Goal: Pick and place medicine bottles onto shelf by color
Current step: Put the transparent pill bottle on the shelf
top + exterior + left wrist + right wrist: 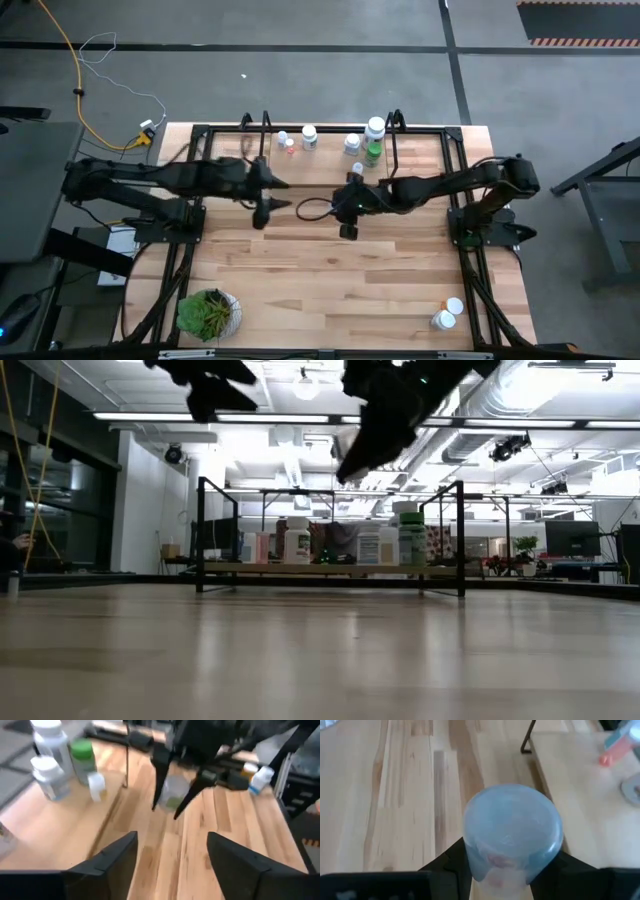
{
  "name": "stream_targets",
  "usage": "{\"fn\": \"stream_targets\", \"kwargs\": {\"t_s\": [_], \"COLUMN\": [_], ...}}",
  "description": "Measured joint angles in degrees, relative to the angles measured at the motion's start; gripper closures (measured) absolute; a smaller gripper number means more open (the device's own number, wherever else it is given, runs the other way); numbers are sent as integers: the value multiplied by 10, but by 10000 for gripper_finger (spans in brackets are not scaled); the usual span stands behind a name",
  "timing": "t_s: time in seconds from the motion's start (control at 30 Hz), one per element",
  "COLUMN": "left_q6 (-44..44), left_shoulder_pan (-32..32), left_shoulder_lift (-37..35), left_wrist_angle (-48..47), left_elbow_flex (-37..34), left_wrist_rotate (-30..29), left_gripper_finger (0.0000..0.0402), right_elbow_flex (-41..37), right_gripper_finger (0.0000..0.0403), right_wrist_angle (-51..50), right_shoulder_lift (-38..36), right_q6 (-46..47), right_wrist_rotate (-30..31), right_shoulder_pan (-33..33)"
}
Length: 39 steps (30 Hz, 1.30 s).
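My right gripper (pixel 348 226) hangs over the middle of the table, just in front of the shelf (pixel 422 152), and is shut on a pale white-capped medicine bottle (pixel 512 830). My left gripper (pixel 262 212) hovers to its left at about the same depth, open and with nothing between its fingers (pixel 116 862); it faces the right gripper and the held bottle (pixel 172 795). Several medicine bottles stand upright on the shelf board: white ones (pixel 309 137) and a green one (pixel 373 153). Two more bottles (pixel 447 314) lie at the near right of the table. My right gripper pinches the bottle's body just below the cap (pixel 480 865) between its two fingers. The fingers slant downward, and the base end faces back toward the wrist. The bottle is lifted clear of the table.
A green potted plant (pixel 208 312) stands at the near left corner. The shelf's black upright posts (pixel 459 540) and wire frame (pixel 243 128) rise around the board at the far side. Bare wooden tabletop (pixel 330 290) stretches between the grippers and the near edge.
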Motion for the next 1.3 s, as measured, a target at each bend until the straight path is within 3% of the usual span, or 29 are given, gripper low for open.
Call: {"fn": "stream_targets", "kwargs": {"t_s": [0.23,0.5,0.77,1.03,1.3], "left_q6": [-6,27,40,61,70], "left_shoulder_pan": [-4,-9,-9,-9,-9], "left_shoulder_lift": [93,145,160,160,160], "left_wrist_angle": [88,136,137,137,182], "left_elbow_flex": [14,15,14,14,14], "left_wrist_rotate": [2,4,-24,36,28], "left_gripper_finger": [121,112,112,112,120], "right_elbow_flex": [49,67,67,67,67], "right_gripper_finger": [272,271,270,270,270], "right_wrist_angle": [-7,6,48,88,94], "right_shoulder_lift": [48,68,68,68,68], "right_q6": [-13,-13,-14,-39,-42], "right_wrist_rotate": [3,2,-27,-37,-38], "right_shoulder_pan": [0,0,1,2,2]}}
